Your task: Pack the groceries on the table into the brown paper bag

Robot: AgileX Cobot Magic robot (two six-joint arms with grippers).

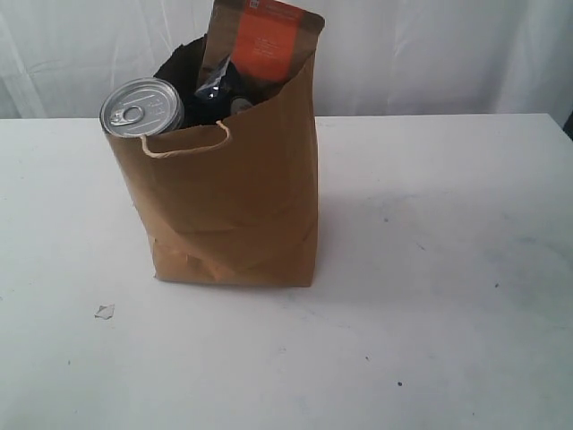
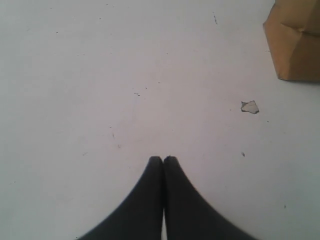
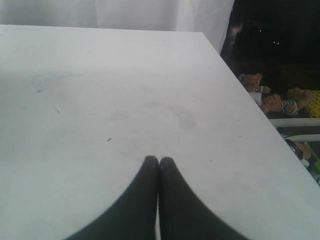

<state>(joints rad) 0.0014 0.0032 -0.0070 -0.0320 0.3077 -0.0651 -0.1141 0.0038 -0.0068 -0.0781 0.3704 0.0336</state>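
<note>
left end effector (image 2: 163,160) and right end effector (image 3: 159,160) both closed, empty. pull-tab can (image 1: 141,106) poking over brown paper bag (image 1: 242,206) rim, upper left, tips out if bumped imo

Pale scrap (image 1: 105,312) lying flat; white curtain (image 1: 430,54) behind; teddy bears (image 3: 274,103) in dark background.

Your left gripper (image 2: 163,160) hangs over the white table (image 2: 100,75), jaws pressed together on nothing. You see one lower corner of the brown paper bag (image 2: 297,47), with a small pale scrap (image 2: 250,106) lying near it.
</note>
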